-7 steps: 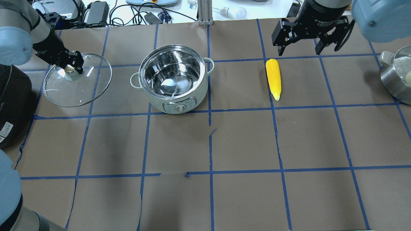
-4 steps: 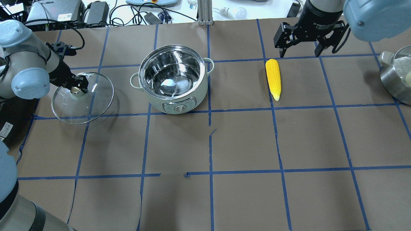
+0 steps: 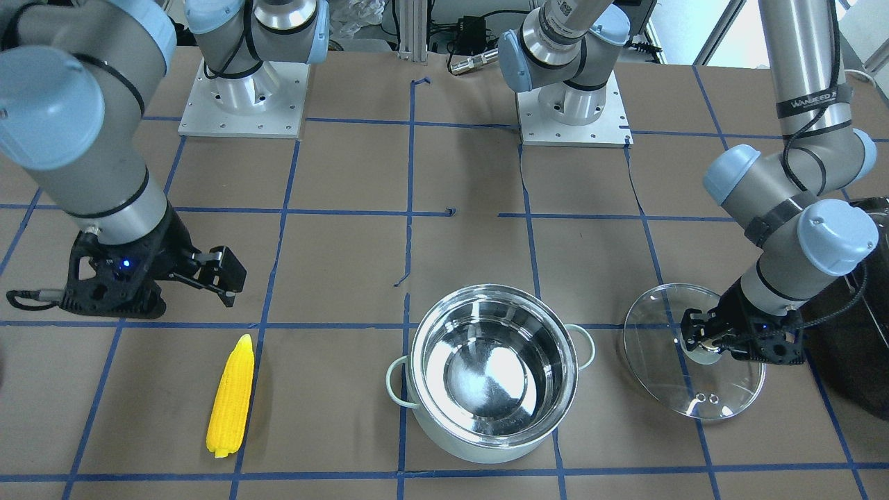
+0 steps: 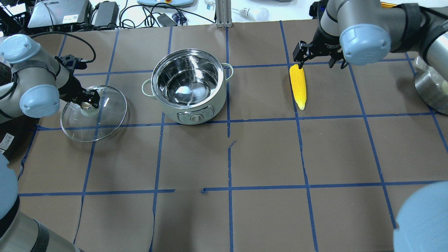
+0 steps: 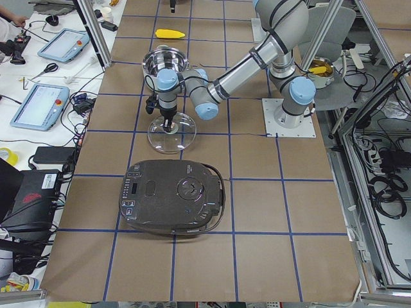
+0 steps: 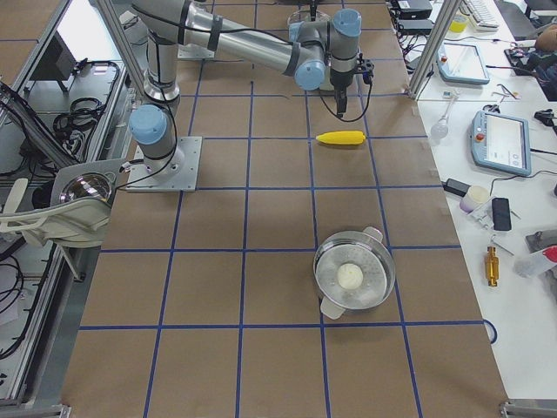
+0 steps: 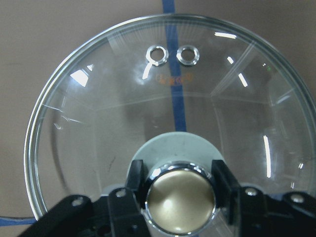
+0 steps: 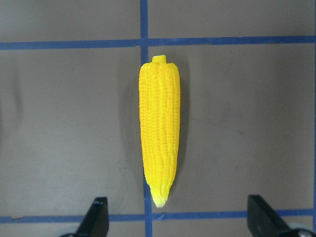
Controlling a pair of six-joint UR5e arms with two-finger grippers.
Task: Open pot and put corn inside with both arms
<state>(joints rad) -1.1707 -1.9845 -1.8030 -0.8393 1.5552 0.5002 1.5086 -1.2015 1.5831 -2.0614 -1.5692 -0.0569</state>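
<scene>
The mint-green pot (image 4: 210, 111) stands open and empty at the table's far middle, and shows in the front view (image 3: 479, 451). My left gripper (image 4: 87, 101) is shut on the knob of the glass lid (image 4: 105, 122), held low beside the pot's left; I cannot tell if the lid touches the table. The left wrist view shows the fingers (image 7: 138, 182) clamping the knob over the lid (image 7: 173, 108). The yellow corn (image 4: 298, 85) lies flat to the pot's right. My right gripper (image 4: 317, 57) is open and empty, high above the corn. In the right wrist view the corn (image 8: 159, 133) lies ahead of the fingertips (image 8: 96, 217).
A black glossy appliance (image 5: 173, 196) sits at the robot's left end of the table, close to the lid. A second steel pot (image 6: 352, 277) with a white ball inside stands at the right end. Blue tape lines grid the brown table cover.
My left arm has carried the lid toward the robot, a little right and lower. My right gripper has come down and shifted toward the corn's thick end, still open.
</scene>
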